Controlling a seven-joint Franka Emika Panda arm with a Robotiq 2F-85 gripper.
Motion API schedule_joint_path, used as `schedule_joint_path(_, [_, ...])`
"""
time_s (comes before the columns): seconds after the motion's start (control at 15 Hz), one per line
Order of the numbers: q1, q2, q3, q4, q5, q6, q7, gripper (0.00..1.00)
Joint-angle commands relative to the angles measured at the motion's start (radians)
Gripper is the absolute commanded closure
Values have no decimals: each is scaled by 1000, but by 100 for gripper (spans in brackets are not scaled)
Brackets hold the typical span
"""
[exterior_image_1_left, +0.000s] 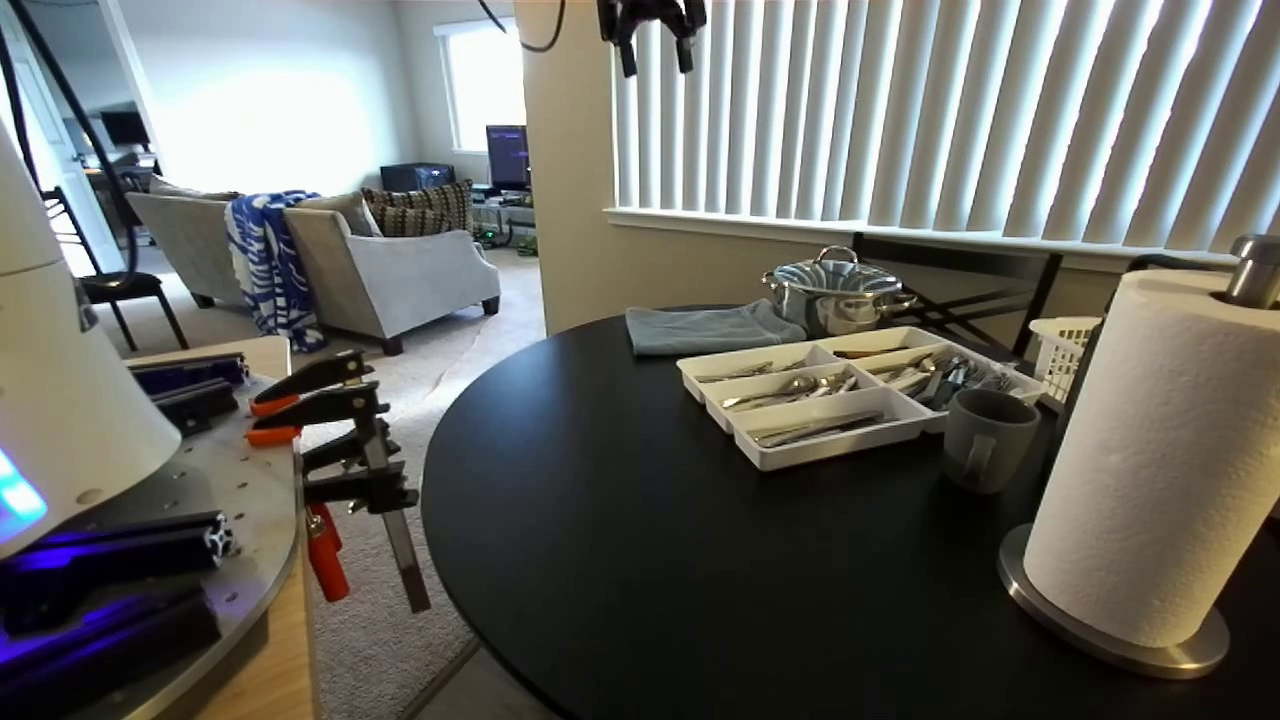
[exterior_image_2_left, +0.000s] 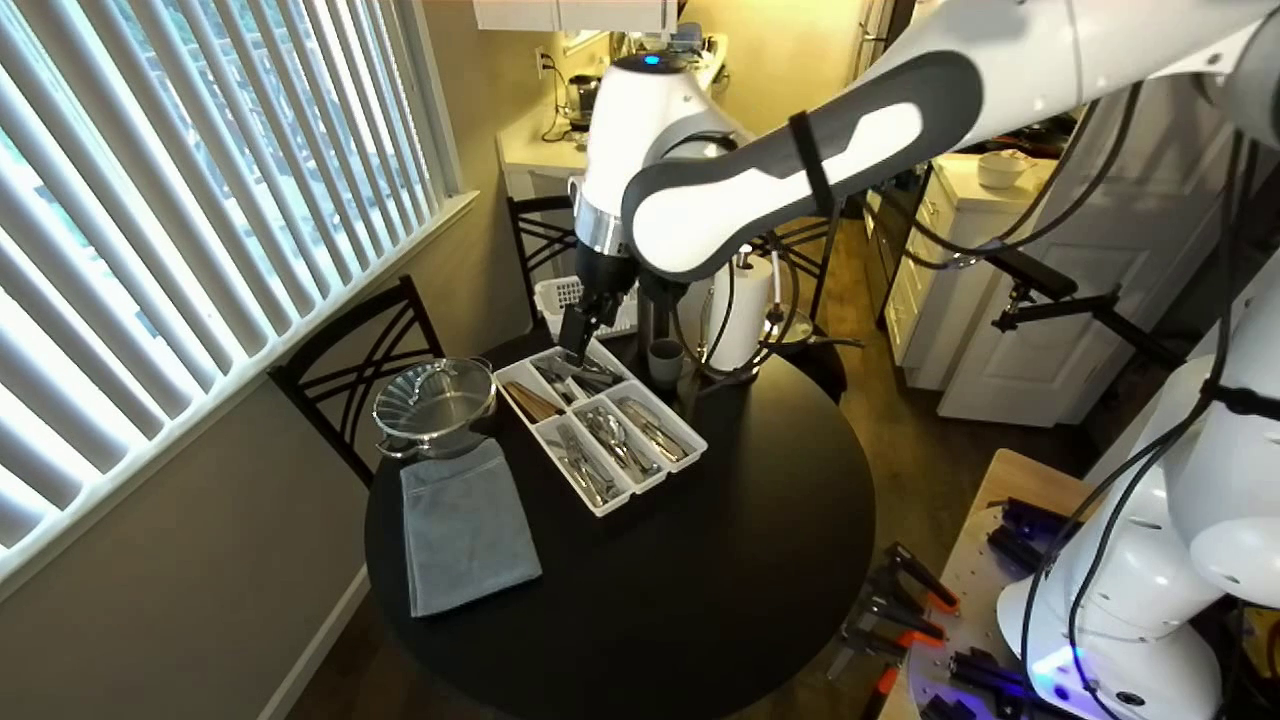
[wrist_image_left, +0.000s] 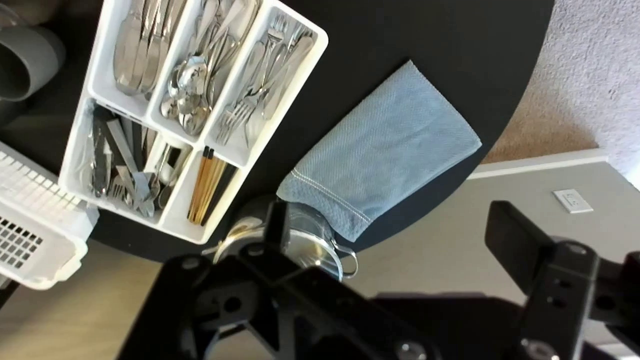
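Observation:
My black gripper (exterior_image_1_left: 656, 62) hangs high above the table in an exterior view. In the wrist view its two fingers (wrist_image_left: 390, 220) stand wide apart with nothing between them. A silver pot with a glass lid (wrist_image_left: 315, 247) shows behind the left finger, partly hidden by it. A folded blue-grey towel (wrist_image_left: 385, 150) lies beside the pot. A white cutlery tray (wrist_image_left: 295, 92) holds knives, spoons, forks, chopsticks and mixed utensils in separate compartments. In an exterior view the gripper (exterior_image_2_left: 578, 340) overlaps the tray's far end. The gripper touches nothing.
A grey mug (exterior_image_1_left: 985, 440) and a paper towel roll (exterior_image_1_left: 1150, 470) stand beside the tray on the round black table (exterior_image_1_left: 620, 560). A white basket (wrist_image_left: 45, 210) is beyond the tray. Chairs (exterior_image_2_left: 360, 360) and window blinds (exterior_image_1_left: 900, 120) border the table. Clamps (exterior_image_1_left: 350, 400) stick out from the robot's base.

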Motion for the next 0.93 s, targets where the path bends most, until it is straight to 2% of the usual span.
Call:
schedule_joint_path(0.0, [-8,201,-34,148,-14,-2,27,0])
schedule_joint_path(0.13, [-7,286,-51,213,2,-13,36,0])
schedule_joint_path(0.33, [-31,301,-9,239,127,-3,-10,0])
schedule_joint_path(0.4, [-14,306,-38,220,74,-2,7,0])
schedule_joint_path(0.87, [-13,329,-23,268,109,-10,11,0])
